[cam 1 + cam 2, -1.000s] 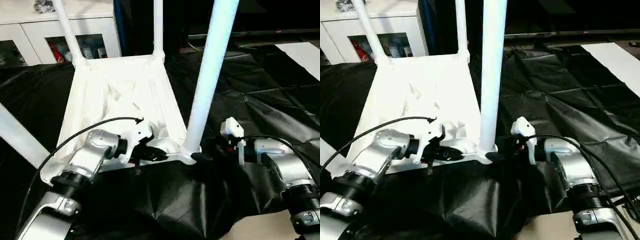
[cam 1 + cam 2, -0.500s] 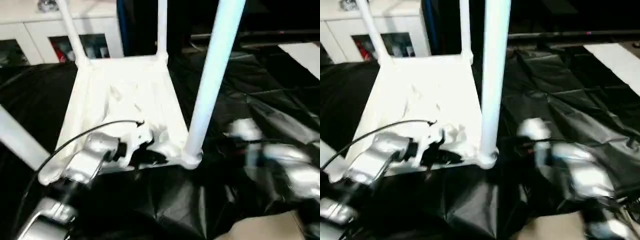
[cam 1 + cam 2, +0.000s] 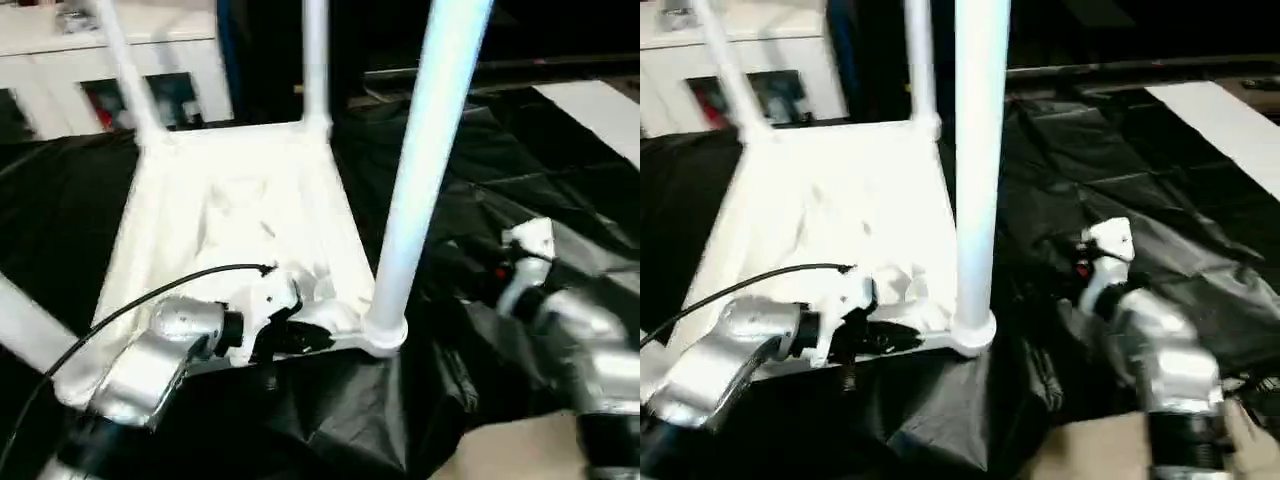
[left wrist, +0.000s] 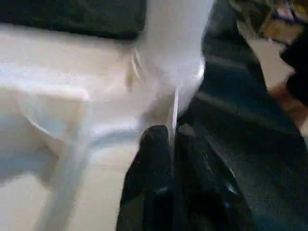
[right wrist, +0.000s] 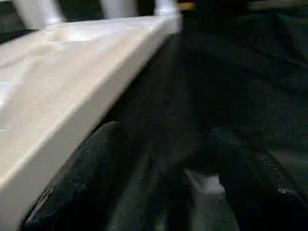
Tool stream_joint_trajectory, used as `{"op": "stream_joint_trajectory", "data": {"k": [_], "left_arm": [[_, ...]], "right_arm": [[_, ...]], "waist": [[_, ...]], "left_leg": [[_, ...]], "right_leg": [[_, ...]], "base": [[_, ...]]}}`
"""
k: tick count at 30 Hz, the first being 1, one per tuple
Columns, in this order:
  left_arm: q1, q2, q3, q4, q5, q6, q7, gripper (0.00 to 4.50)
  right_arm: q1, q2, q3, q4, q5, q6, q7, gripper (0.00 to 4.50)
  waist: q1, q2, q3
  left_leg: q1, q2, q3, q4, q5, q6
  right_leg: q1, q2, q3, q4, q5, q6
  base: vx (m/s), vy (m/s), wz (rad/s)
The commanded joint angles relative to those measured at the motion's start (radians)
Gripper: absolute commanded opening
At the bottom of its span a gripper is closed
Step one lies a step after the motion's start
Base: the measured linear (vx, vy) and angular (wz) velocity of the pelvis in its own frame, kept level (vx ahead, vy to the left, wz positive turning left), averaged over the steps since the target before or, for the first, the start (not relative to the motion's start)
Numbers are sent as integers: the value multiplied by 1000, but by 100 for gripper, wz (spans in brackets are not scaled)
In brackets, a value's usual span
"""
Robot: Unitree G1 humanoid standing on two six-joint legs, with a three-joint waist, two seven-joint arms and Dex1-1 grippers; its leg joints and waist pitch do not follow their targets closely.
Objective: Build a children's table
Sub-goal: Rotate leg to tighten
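Left eye view: the white tabletop lies upside down on a black sheet, its ribbed underside up; legs stand in the corners, the near right leg rising from its socket. The left gripper sits at the near rim beside that socket, jaws clenched on the rim's thin edge.
Right eye view: the right gripper hangs over the sheet, clear of the near right leg, jaws released and empty. A white cabinet stands behind.
Left wrist view: two black fingers closed on the rim's thin edge just under the white socket.
Right wrist view: spread fingers beside the tabletop's side edge, with dark sheet between them.
Handling: hollow plastic, likely light and stiff but smooth, so it may slip; the rim or a leg low near its socket looks the surest hold, since a push high on a leg would lever it.
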Motion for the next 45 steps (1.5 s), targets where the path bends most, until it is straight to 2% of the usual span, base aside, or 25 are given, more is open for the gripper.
{"op": "stream_joint_trajectory", "data": {"k": [1,10,13,16,17,18,25,26,28,29,30,31,32,33,35,36,37,38,39,40,41,42,43,44,45], "left_arm": [[10,14,50,-64,-26,27,21,69],[107,-2,144,-192,-53,73,157,139],[66,-130,251,-75,7,-78,414,176],[45,-177,293,-35,0,-101,492,196],[37,-254,341,-12,25,-99,669,207],[39,-270,350,-13,39,-105,716,215],[143,-301,297,-74,99,-201,750,226],[156,-308,293,-77,107,-211,765,226],[177,-313,278,-82,134,-234,800,226],[200,-317,268,-91,143,-252,817,226],[200,-317,268,-91,143,-252,817,226],[213,-320,268,-95,141,-260,826,226],[221,-324,272,-94,135,-260,831,226],[233,-327,280,-95,123,-257,832,226],[246,-344,303,-104,92,-252,828,226],[263,-343,311,-127,77,-257,819,226],[266,-343,311,-130,75,-257,818,226],[283,-335,307,-145,79,-268,813,226],[290,-332,303,-150,81,-275,814,226],[302,-325,296,-155,86,-291,817,226],[314,-318,291,-159,89,-296,821,226],[319,-315,289,-161,90,-297,822,226],[328,-311,286,-163,93,-312,819,226],[341,-310,285,-169,90,-323,814,226],[365,-312,294,-175,76,-343,800,226]], "right_arm": [[7,20,-6,-46,-13,18,-57,323],[101,92,57,-201,-49,31,-167,323],[113,116,63,-217,-62,12,-209,355],[118,125,69,-226,-65,0,-214,373],[121,138,91,-240,-110,-28,-269,386],[123,140,99,-245,-127,-36,-286,396],[119,110,167,-201,-239,-99,-333,402],[119,108,170,-201,-236,-94,-324,402],[121,111,172,-209,-225,-101,-318,402],[126,122,158,-218,-210,-102,-326,402],[126,122,158,-218,-209,-102,-326,402],[130,130,147,-220,-197,-98,-335,402],[133,133,140,-219,-193,-102,-341,402],[137,146,119,-218,-169,-94,-350,402],[139,158,100,-213,-147,-87,-357,402],[146,161,91,-213,-135,-95,-353,402],[147,161,90,-213,-134,-96,-353,402],[152,165,87,-214,-132,-93,-357,402],[154,168,86,-214,-130,-92,-358,402],[157,172,84,-215,-128,-91,-359,402],[161,175,84,-215,-130,-94,-362,402],[162,175,84,-215,-132,-95,-363,402],[166,177,83,-215,-128,-96,-366,402],[172,177,81,-215,-124,-101,-366,402],[182,172,81,-213,-130,-107,-371,402]], "waist": [[1,-14,-69],[-12,-12,-57],[-14,-18,-55],[-12,-19,-58],[-17,-5,-57],[-23,-18,-57],[-24,-20,-59],[-20,-6,-52],[-38,8,-64],[-59,28,-60],[-68,28,-56],[-80,31,-49],[-75,30,-53],[-78,19,-55],[-61,-5,-56],[-27,-71,-54],[2,-61,-71],[24,-76,-55],[37,-85,-67],[41,-78,-74],[37,-73,-65],[37,-73,-65],[32,-68,-54],[31,-54,-49],[28,-20,-46]], "left_leg": [[30,74,-40,-72,-186,36],[37,75,-45,-86,-289,-11],[49,70,-44,-80,-348,-29],[37,70,-53,-85,-334,-28],[38,72,-54,-87,-354,-41],[41,72,-52,-86,-367,-47],[34,70,-51,-84,-347,-25],[-23,56,-97,-116,-381,53],[-5,79,-157,-108,-446,50],[5,115,-228,-139,-498,47],[14,130,-262,-157,-542,53],[38,140,-326,-177,-594,65],[60,143,-335,-168,-572,72],[75,184,-295,-163,-526,71],[41,105,-211,-126,-430,158],[-2,-50,-90,66,-258,130],[-25,-44,-92,78,-140,104],[-50,-30,-105,83,-55,66],[-75,-30,-119,104,-104,82],[-92,-39,-137,136,-138,103],[-82,-43,-152,151,-151,74],[-82,-43,-152,151,-151,74],[-41,-46,-156,133,-145,2],[-11,-34,-151,84,-117,-13],[19,5,-152,12,-117,11]], "right_leg": [[43,-83,54,-78,-204,-199],[31,-75,58,-91,-341,-135],[24,-79,60,-111,-425,-106],[33,-82,56,-109,-439,-79],[29,-77,55,-107,-424,-76],[29,-75,55,-111,-406,-78],[27,-77,59,-113,-394,-72],[67,-86,-3,-90,-397,-93],[68,-73,-31,-76,-268,-133],[68,-32,-46,-29,-151,-146],[64,-16,-48,0,-146,-142],[41,8,-32,56,-206,-141],[10,13,-2,81,-208,-143],[-6,-1,19,79,-168,-131],[13,-27,66,17,-79,-166],[31,-102,108,-125,-205,-192],[76,-133,130,-100,-222,-108],[72,-137,158,-101,-313,191],[100,-150,192,-83,-313,369],[114,-183,210,-71,-140,407],[105,-197,204,-73,7,325],[105,-197,204,-73,7,325],[93,-176,167,-89,31,146],[86,-133,131,-107,-113,11],[92,-106,100,-122,-281,-105]], "base": [[0,0,0],[0,0,0],[0,0,0],[0,0,0],[0,0,0],[0,0,0],[0,0,0],[-3,-11,19],[2,-24,33],[35,-73,54],[35,-73,54],[23,-103,53],[28,-160,65],[28,-160,65],[17,-256,43],[7,-271,31],[27,-257,7],[19,-222,-6],[19,-222,-6],[-16,-148,-1],[-26,-73,-1],[-26,-73,-1],[0,0,0],[-60,41,-2],[-60,41,-2]]}}
